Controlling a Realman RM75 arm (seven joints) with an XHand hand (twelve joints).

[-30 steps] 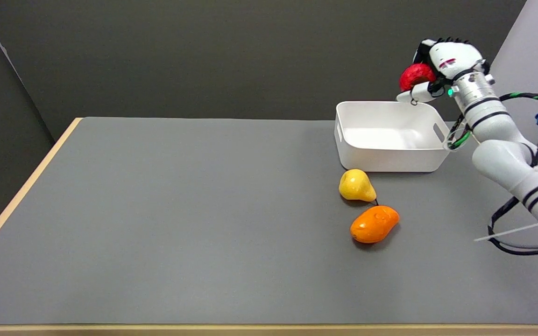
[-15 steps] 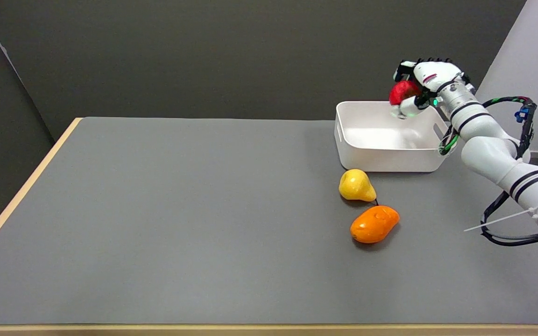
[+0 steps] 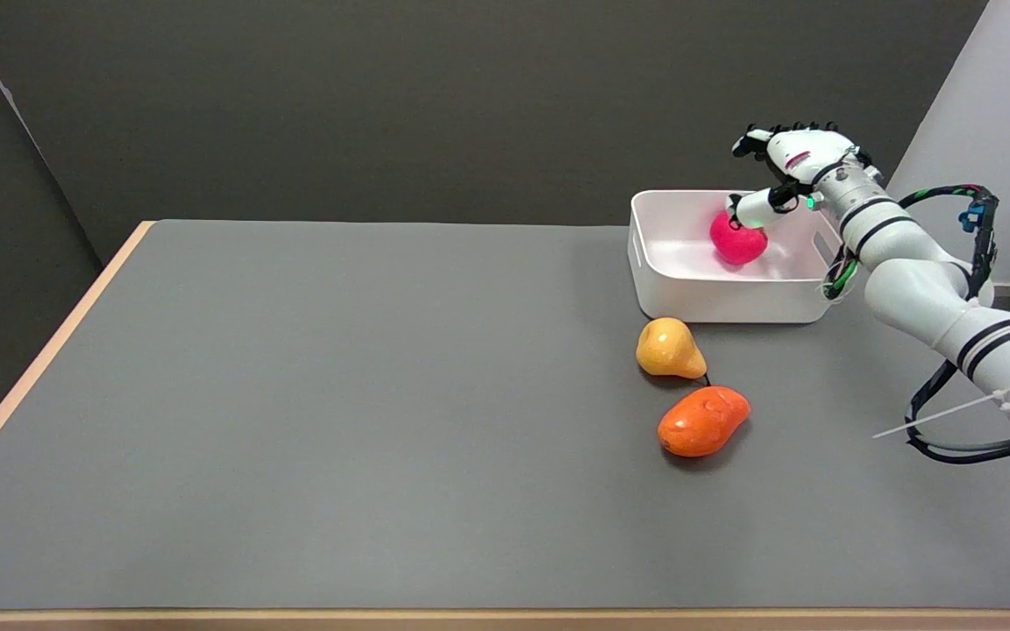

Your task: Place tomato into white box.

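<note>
Head view shows the tomato (image 3: pixel 737 243) inside the white box (image 3: pixel 698 294), round, with no clear long axis or pointing end. Above the box the right hand (image 3: pixel 785 171) hangs with fingers spread, holding nothing. Near the box's front wall, a yellow pear (image 3: pixel 668 349) and orange fruit (image 3: pixel 702 421) lie on the grey bench (image 3: pixel 338 394); dark walls stand behind.

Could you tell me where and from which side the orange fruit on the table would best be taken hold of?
Probably across its narrow width, coming down from above. The orange fruit lies on its side, its long axis running from lower left to upper right, with open table on most sides. The yellow pear sits close behind its left end, so grip nearer the middle.
</note>
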